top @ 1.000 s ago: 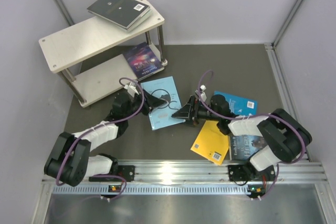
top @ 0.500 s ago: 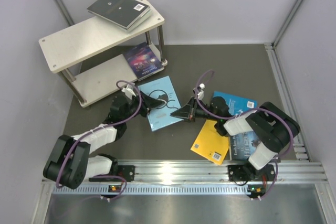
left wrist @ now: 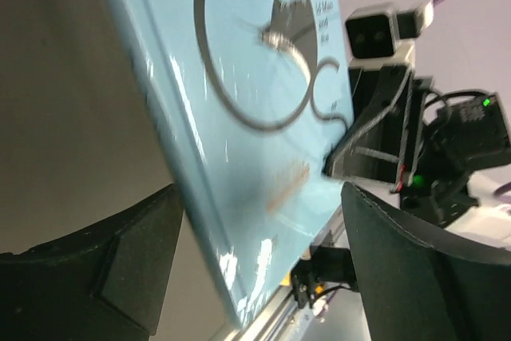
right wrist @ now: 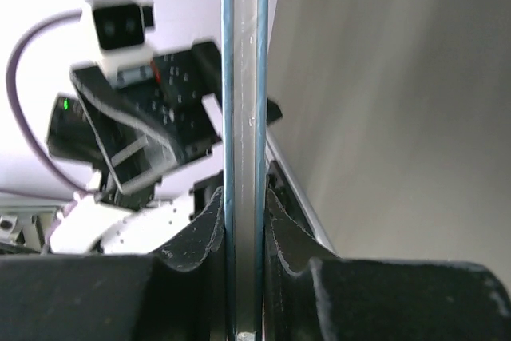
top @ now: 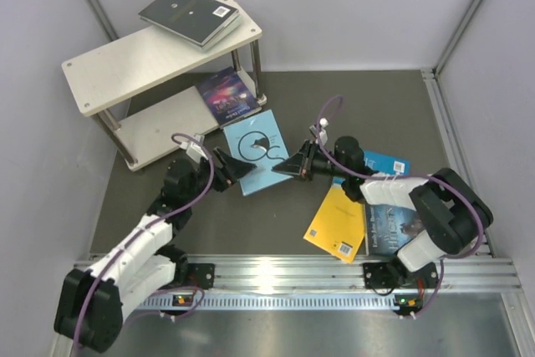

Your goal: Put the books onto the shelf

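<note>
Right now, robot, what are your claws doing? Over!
Right claw shut on light blue book edge. Left claw open around its opposite corner. Purple galaxy book lies on shelf lower board, close ahead.

Pale grey walls (top: 376, 6) on three sides; dark matte tabletop (top: 359, 98); aluminium rail (top: 276, 272) near edge.

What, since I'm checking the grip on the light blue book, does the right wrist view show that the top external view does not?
Only the right wrist view: the light blue book edge-on, pinched between the right gripper's fingers. Only the top external view: the shelf with dark books stacked on its upper board, the purple galaxy book at the lower board's end, and the yellow book on the table. Both: the light blue book and the left gripper facing it.
</note>
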`<state>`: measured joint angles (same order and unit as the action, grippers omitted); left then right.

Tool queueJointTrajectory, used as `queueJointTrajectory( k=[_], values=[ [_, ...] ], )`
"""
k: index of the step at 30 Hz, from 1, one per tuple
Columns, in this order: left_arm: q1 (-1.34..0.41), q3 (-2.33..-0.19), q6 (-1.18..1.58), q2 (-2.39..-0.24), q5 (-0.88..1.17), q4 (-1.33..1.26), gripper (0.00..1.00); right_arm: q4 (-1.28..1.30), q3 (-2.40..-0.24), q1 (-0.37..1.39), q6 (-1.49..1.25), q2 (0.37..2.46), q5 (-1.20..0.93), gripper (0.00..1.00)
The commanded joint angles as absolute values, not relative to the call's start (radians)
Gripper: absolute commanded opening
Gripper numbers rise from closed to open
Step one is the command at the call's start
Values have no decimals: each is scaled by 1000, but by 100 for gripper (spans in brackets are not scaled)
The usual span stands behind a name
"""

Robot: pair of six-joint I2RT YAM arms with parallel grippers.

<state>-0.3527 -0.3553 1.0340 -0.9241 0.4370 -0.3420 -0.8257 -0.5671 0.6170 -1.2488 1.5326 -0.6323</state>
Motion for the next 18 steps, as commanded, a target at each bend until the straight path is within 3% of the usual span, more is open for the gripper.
queueJointTrajectory(
  k=[1,9,18],
  values=[
    [-351,-383,911,-793,336,-129,85,-781,-739,600,-1161,1528,-652,0],
    [-348,-439,818,-510,157,288,87,-605,-1096,592,-1118,1764,-732,0],
    [-348,-439,804,-376,109,428,87,-376,-1641,578,-1083,2133,-686,0]
  ],
)
